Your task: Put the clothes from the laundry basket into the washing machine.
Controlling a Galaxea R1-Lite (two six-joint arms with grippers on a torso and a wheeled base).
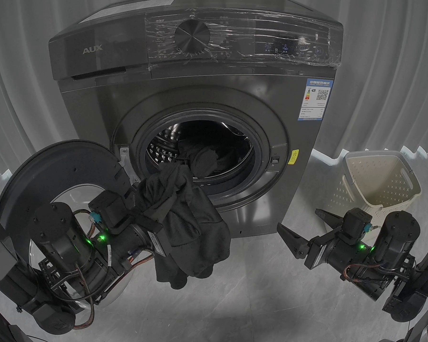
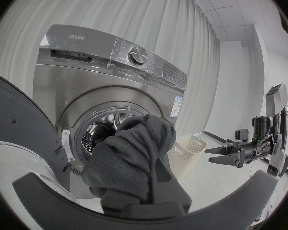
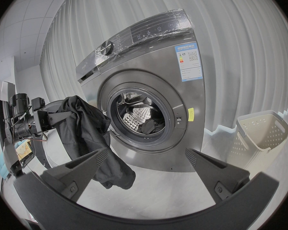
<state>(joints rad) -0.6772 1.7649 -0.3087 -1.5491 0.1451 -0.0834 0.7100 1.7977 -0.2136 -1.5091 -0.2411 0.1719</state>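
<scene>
The location was an indoor test room or studio arranged as a laundry station. A front-loading washing machine [image 1: 185, 72] stood free on a grey tiled floor [image 1: 252, 286] with its door open. Clear protective film [image 1: 242, 39] covered the control panel, and an energy label [image 1: 315, 99] was fixed to the front. A pale perforated laundry basket [image 1: 349, 191] sat on the floor to the right. A dark garment [image 1: 185, 224] hung at the drum opening. A white pleated curtain [image 1: 390, 48] formed the far backdrop. A panelled ceiling [image 2: 233, 13] and a plain white wall [image 2: 233, 90] enclosed the room.
</scene>
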